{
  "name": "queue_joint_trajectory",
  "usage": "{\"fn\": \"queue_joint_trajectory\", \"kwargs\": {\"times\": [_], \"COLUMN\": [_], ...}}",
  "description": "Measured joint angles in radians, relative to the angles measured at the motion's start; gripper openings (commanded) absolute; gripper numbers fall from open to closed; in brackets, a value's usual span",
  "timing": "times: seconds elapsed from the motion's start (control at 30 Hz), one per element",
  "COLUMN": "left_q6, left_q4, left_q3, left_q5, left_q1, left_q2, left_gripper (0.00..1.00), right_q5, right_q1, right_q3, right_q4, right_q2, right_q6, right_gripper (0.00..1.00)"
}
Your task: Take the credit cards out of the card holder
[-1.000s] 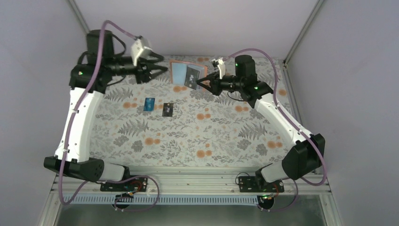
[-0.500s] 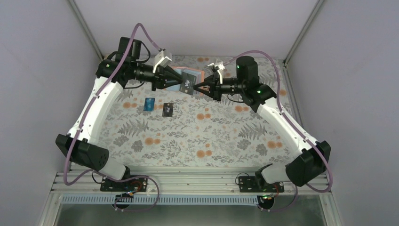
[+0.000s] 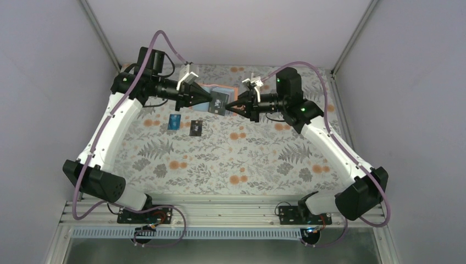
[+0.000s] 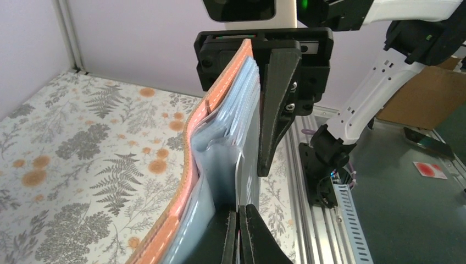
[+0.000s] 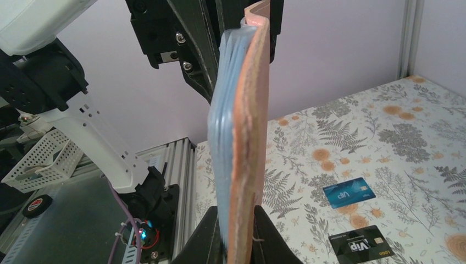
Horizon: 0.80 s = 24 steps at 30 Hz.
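L gripper [image 4: 238, 220]: fingers pinched tight together, clamped on a thin flat edge on the light-blue inner side of the card holder [image 5: 244, 137]. From the top cam that edge looks like the dark card [image 3: 218, 103] w/ pale markings sitting in the holder's pocket; can't be fully sure from the wrist view.

R gripper [image 5: 233, 231]: jaws closed on the holder's opposite edge, one finger on the tan-brown outside, the other on the blue side. So the 2 grippers meet the holder from opposite ends, tips pointing at each other w/ the holder btwn them.

Table [image 3: 247, 159], fern-and-orange-flower cloth, lies under the holder; holder not touching it.

Holder itself: up in the air, standing on edge, slightly bowed. Tan outside faces the far wall, blue pockets face the arms' bases. Brown rim shows along the top edge in both wrist views.

Dark card: against the holder's blue face, at the end toward the L gripper's tips.

Blue card [image 5: 348, 193]: flat on the table, below the holder, off to the L-arm side, well apart from it.

Black card [image 5: 360, 245]: flat too, just beside the blue one, not touching, a bit closer under the holder. Both show "VIP" lettering face up.
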Motion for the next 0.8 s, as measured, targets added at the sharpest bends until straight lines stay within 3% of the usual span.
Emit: {"fn": "queue_joint_trajectory", "kwargs": {"times": [0.1, 0.27, 0.47, 0.6, 0.67, 0.8], "left_q6": [0.022, 0.047, 0.048, 0.049, 0.051, 0.055], "left_q4": [-0.018, -0.041, -0.055, -0.062, -0.066, -0.066], "left_q3": [0.000, 0.003, 0.006, 0.011, 0.011, 0.011], "left_q5": [0.018, 0.052, 0.077, 0.092, 0.096, 0.099], "left_q1": [0.000, -0.002, -0.013, 0.002, 0.013, 0.022], "left_q2": [-0.007, -0.012, -0.026, -0.032, -0.037, -0.045], "left_gripper": [0.02, 0.02, 0.02, 0.02, 0.02, 0.02], "right_q5": [-0.013, -0.028, -0.028, -0.025, -0.024, -0.021], "right_q1": [0.001, 0.003, 0.010, 0.010, 0.010, 0.010], "right_q3": [0.000, 0.000, -0.001, -0.001, -0.001, -0.002], "right_q4": [0.000, 0.005, 0.017, 0.020, 0.021, 0.023], "right_q2": [-0.002, -0.008, -0.029, -0.046, -0.047, -0.047], "right_q6": [-0.003, -0.016, -0.029, -0.037, -0.043, -0.045], "right_gripper": [0.06, 0.23, 0.17, 0.25, 0.22, 0.05]}}
